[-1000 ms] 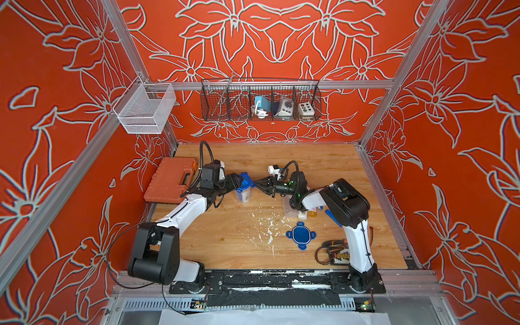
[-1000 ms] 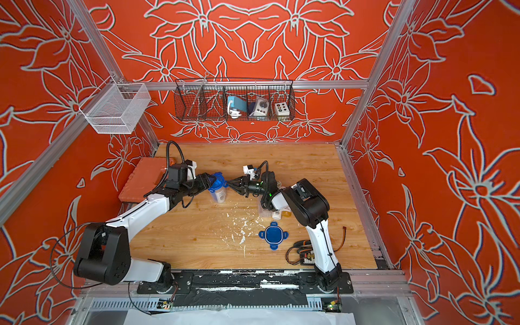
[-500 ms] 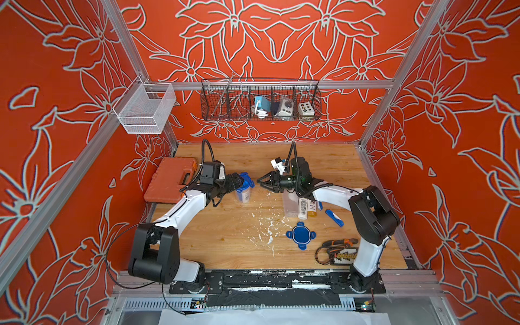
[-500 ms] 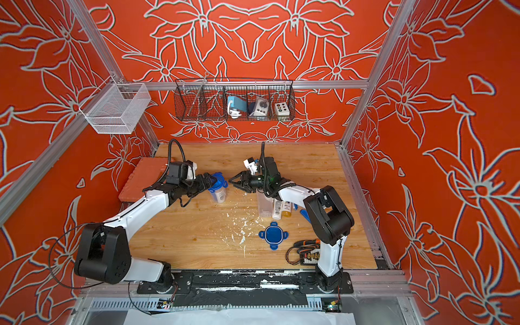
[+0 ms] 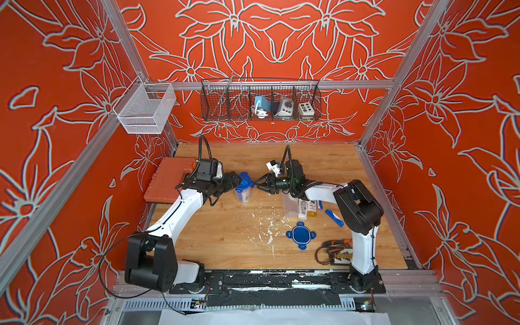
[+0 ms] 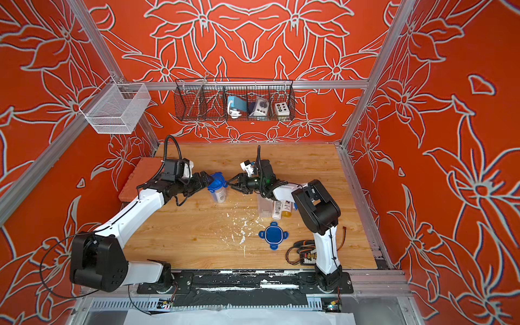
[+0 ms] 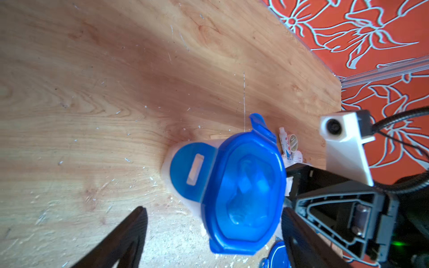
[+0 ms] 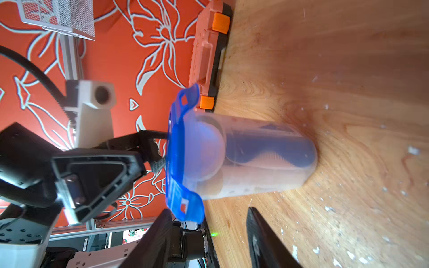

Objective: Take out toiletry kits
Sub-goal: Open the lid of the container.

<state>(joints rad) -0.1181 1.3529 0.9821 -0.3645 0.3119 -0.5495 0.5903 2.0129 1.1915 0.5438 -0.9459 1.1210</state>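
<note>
— Where are the toiletry kits [image 5: 303, 206] sitting?
— 1 is sitting inside the lidded tub [image 5: 243, 194]. Bottles are lying beside the second tub [image 5: 289, 204]. The left gripper [image 5: 235, 183] and right gripper [image 5: 259, 185] are gaping apart, flanking the lidded tub.

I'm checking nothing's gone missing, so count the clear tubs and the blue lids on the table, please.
Clear tubs: 2 (lidded tub, open tub)
Blue lids: 2 (fitted lid on the lidded tub, loose lid lying flat)
Total: 4
</note>
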